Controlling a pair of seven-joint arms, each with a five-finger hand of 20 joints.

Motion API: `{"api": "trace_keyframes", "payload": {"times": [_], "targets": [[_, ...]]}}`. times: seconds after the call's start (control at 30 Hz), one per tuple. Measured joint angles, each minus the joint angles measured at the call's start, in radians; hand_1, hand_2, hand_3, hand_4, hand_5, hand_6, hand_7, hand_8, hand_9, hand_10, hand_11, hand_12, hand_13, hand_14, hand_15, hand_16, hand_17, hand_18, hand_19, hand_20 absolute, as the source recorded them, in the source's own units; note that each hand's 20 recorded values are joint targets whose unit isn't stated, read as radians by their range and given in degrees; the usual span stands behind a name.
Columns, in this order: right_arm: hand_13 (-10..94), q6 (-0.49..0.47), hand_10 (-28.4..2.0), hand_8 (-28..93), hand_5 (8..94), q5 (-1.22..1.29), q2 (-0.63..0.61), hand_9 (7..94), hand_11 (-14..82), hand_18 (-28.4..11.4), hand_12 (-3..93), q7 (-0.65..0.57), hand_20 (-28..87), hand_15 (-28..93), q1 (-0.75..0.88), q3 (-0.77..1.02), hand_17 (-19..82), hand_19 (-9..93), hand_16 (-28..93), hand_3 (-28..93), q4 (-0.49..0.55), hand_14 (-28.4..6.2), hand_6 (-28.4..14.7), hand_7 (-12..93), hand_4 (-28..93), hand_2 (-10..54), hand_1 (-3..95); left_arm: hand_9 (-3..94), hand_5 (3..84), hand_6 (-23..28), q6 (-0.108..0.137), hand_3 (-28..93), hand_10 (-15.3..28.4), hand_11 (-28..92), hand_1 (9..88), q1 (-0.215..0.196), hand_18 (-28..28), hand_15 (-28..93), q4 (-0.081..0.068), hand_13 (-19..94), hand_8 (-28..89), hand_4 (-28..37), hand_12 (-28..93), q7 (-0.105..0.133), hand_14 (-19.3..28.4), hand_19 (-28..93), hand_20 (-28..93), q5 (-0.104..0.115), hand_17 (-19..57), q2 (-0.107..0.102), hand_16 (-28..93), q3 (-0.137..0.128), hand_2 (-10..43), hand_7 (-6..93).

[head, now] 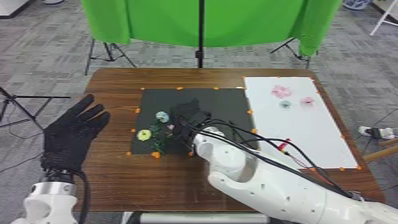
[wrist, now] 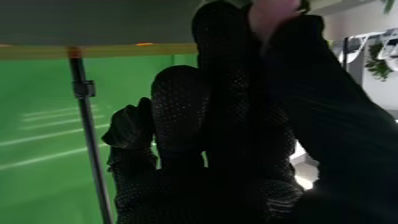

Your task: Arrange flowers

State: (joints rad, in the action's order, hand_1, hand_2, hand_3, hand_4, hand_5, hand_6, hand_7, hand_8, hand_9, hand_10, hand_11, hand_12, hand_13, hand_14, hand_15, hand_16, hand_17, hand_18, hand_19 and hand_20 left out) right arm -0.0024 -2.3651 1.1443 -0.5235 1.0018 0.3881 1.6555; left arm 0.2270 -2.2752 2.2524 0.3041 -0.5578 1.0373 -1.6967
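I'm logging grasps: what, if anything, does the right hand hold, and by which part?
The right hand pinches a flower, apparently by its pink bloom, between thumb and fingers.

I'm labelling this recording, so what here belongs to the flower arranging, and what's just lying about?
Job:
- yellow flower
- pale blue flower
- two pink flowers on the white sheet
- pink bloom in the right hand

Just around:
- green cloth
- black stand

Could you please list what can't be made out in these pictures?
- Right wrist view: the full shape of the pink thing, covered by the right hand and cut off by the top edge.
- Head view: whatever lies on the black mat beneath the right hand.
- Head view: what the red thing is; too small.
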Motion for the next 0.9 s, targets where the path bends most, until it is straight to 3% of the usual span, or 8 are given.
{"api": "trace_keyframes", "payload": {"times": [0.1,0.43,0.9], "targets": [[59,0.000,-8.0,-13,69.6,-0.019,0.000,77.3,34.0,-21.3,29.8,0.003,62,85,0.000,-0.007,19,90,17,75,0.000,-10.9,5.1,15,-28,-9.5,43.3,37.4,41.3,11.5,-0.003,81,21.2,27,25.6,0.002,26.5,54,0.000,27,-9,-21.1,11,-0.006,28.3,59,11,-0.002,-7.7,0.000,-9,0.000,5.6,14.0],[57,0.003,-9.6,-13,63.7,-0.034,0.000,72.1,42.4,-21.5,24.8,-0.001,62,86,-0.002,-0.018,18,90,16,78,0.009,-11.9,3.4,15,-28,-9.5,39.7,37.4,41.4,11.5,-0.008,81,21.2,26,25.7,0.004,26.5,54,-0.001,27,-9,-21.1,11,-0.013,28.3,59,11,-0.008,-7.7,0.004,-9,0.000,5.7,13.9],[57,0.036,-9.3,-13,63.7,-0.020,0.001,72.1,42.1,-21.4,25.6,-0.034,62,87,-0.024,-0.007,19,91,16,76,0.020,-12.1,2.8,15,-28,-9.5,42.2,37.4,41.4,11.5,-0.007,81,21.1,27,25.6,0.002,26.5,54,0.000,27,-9,-21.1,11,-0.011,28.3,59,11,-0.008,-7.7,0.004,-9,0.006,5.7,13.9]]}}
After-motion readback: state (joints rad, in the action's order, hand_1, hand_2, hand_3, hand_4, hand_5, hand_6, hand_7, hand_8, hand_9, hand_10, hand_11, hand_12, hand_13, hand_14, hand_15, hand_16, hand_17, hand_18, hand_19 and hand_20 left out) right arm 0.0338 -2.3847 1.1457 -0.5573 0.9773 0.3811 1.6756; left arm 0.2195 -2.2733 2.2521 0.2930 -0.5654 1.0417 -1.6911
